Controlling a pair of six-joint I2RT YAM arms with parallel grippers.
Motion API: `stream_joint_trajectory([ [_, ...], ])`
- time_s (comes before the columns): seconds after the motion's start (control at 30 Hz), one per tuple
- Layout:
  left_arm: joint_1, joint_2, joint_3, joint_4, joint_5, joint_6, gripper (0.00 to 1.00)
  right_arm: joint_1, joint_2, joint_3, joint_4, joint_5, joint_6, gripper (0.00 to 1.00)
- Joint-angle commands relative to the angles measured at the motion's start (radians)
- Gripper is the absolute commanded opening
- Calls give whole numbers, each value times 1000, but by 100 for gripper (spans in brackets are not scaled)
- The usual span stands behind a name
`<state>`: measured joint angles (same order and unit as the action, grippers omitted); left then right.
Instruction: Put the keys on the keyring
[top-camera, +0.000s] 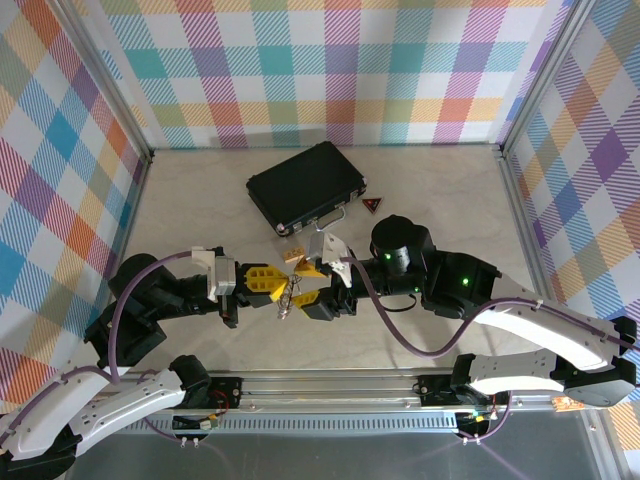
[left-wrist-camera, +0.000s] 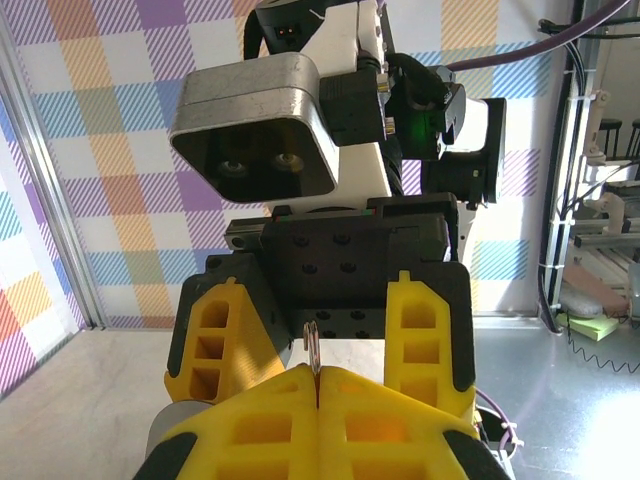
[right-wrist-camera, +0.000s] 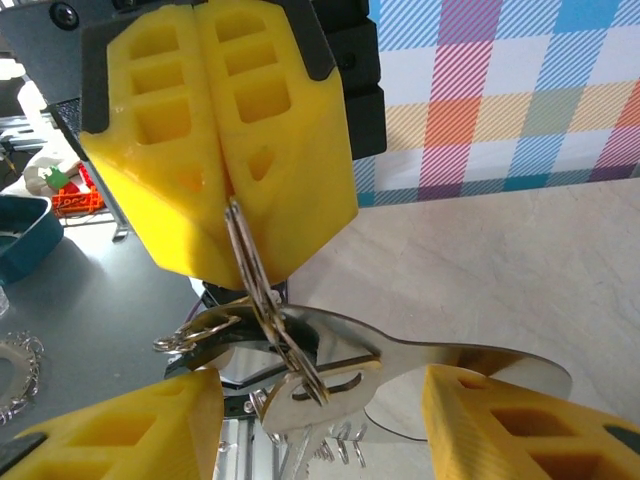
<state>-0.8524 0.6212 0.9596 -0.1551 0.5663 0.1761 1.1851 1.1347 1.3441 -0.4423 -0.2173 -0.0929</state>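
Observation:
My left gripper (top-camera: 278, 284) hangs above the table's middle, shut on the keyring (top-camera: 287, 297), a thin double wire ring. In the left wrist view the ring (left-wrist-camera: 312, 345) sticks up from between the closed yellow fingertips (left-wrist-camera: 280, 410). In the right wrist view the keyring (right-wrist-camera: 245, 255) slants down out of those shut fingers, and silver keys (right-wrist-camera: 330, 390) hang on it; one long flat key (right-wrist-camera: 450, 355) reaches right. My right gripper (right-wrist-camera: 320, 420) faces the left one, open, a finger on either side of the keys. Seen from above, the right gripper (top-camera: 308, 284) straddles the ring.
A black case (top-camera: 303, 185) with a silver handle lies at the back centre. A red-and-black triangle (top-camera: 373, 205) sits to its right. A small tan wooden block (top-camera: 293, 257) lies just behind the grippers. Checked walls close in the table on three sides.

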Motion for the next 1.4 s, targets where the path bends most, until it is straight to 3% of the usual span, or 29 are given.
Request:
stream_joint_trajectory([
  [0.0, -5, -16, -1, 28, 11, 10, 0, 5, -13, -10, 39, 17, 9, 47],
  [0.2, -6, -18, -2, 26, 11, 11, 0, 5, -13, -11, 35, 24, 4, 27],
  [0.47, -6, -26, -4, 14, 7, 15, 0, 5, -33, -13, 29, 16, -12, 6],
  [0.7, -6, -29, -4, -4, -2, 26, 0, 10, -52, 1, 0, 33, -50, 0],
  [1.37, -6, 1, 5, -68, 8, 52, 0, 37, -63, 50, -35, 99, -94, 0],
])
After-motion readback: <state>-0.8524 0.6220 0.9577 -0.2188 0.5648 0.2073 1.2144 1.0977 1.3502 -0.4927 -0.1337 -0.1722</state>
